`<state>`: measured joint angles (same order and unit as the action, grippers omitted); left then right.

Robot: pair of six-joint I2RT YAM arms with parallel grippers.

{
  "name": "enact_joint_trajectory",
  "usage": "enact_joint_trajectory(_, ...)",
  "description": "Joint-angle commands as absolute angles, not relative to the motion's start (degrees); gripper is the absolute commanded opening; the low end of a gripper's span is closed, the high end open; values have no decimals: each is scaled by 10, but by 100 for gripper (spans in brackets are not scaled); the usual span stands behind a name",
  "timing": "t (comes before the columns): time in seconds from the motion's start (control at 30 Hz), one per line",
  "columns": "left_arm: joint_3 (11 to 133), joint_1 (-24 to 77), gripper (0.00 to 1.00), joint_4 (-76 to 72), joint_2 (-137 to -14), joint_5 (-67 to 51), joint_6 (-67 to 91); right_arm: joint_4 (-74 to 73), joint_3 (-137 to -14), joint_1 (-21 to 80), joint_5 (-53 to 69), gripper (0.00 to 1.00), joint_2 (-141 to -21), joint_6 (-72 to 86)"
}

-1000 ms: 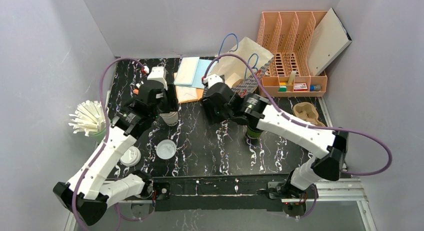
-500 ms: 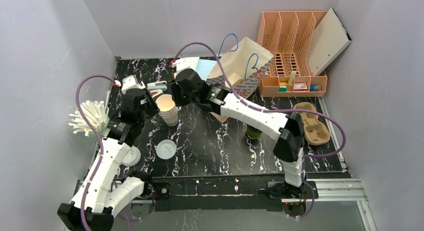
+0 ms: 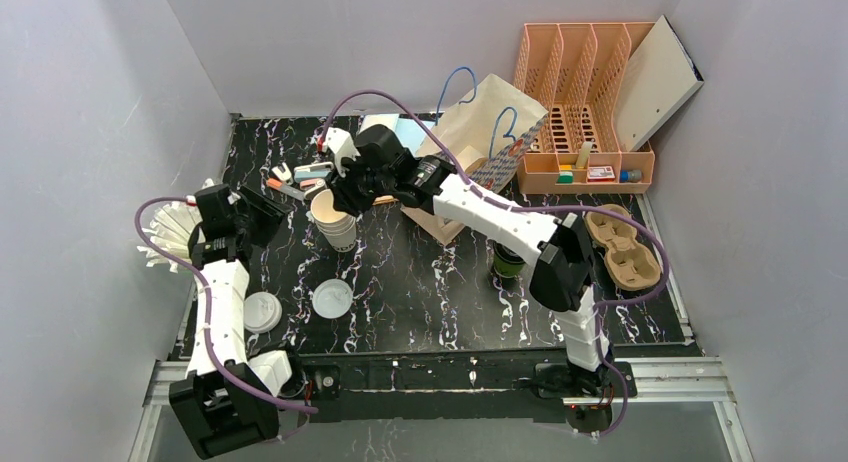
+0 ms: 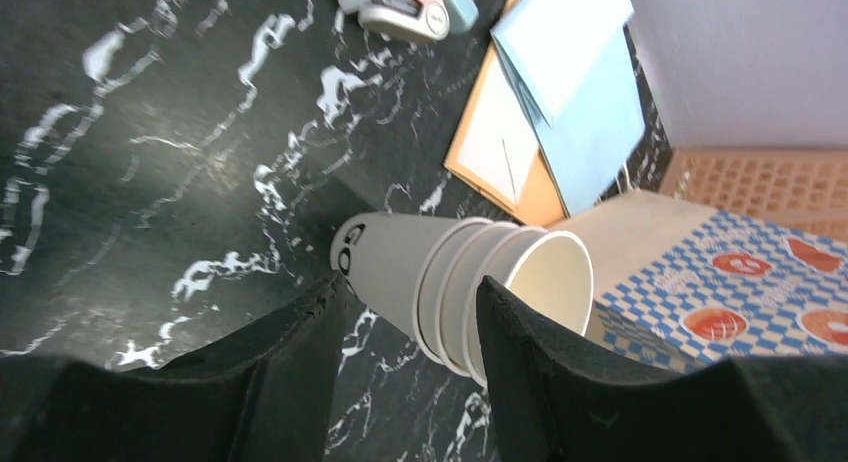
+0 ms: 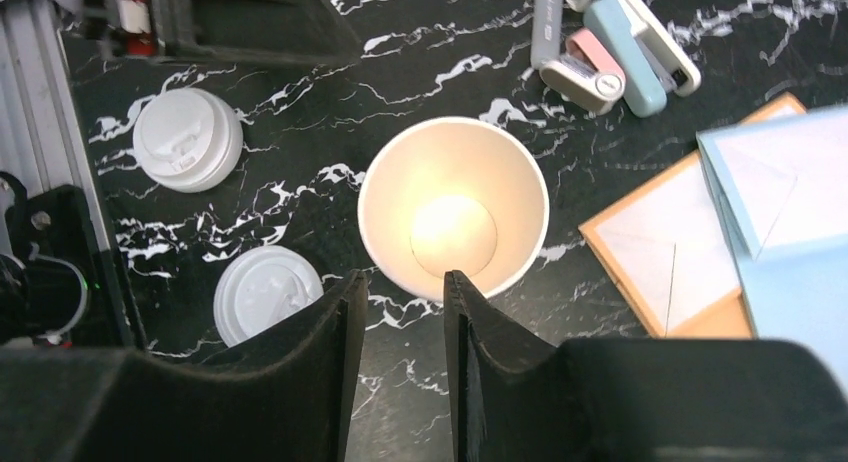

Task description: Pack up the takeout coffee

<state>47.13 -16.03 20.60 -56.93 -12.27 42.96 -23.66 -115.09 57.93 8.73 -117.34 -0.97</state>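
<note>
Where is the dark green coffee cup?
In the top view, the dark green cup stands right of centre on the table, half hidden under the right arm, just left of the cardboard cup carrier.

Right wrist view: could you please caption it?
Parted fingers frame the stacked cream cups, two white lids nearby.

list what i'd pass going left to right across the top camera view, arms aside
straw holder → white lid → cream cup stack → dark green cup → cardboard cup carrier
</note>
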Motion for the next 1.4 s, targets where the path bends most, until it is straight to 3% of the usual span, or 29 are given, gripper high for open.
enact_joint_trajectory(0.0,442,-163,49,147,-573,-213,468,-240,-1204,578,192,43,-1198,-105)
enact_joint_trajectory(0.2,424,-163,48,136,-576,-246,483,-262,-1238,582,214,43,-1232,-155)
enact_joint_trajectory(0.6,378,-163,35,117,-570,-252,501,-280,-1255,600,170,34,-1274,-215)
enact_joint_trajectory(0.73,374,-163,35,106,-577,-264,502,-278,-1257,604,151,30,-1280,-218)
enact_joint_trajectory(1.0,367,-163,35,77,-600,-296,509,-270,-1251,612,125,1,-1281,-222)
enact_joint_trajectory(1.2,359,-163,36,53,-609,-309,522,-252,-1235,615,120,1,-1264,-223)
enact_joint_trajectory(1.37,357,-163,43,38,-624,-327,535,-250,-1234,617,118,1,-1262,-224)
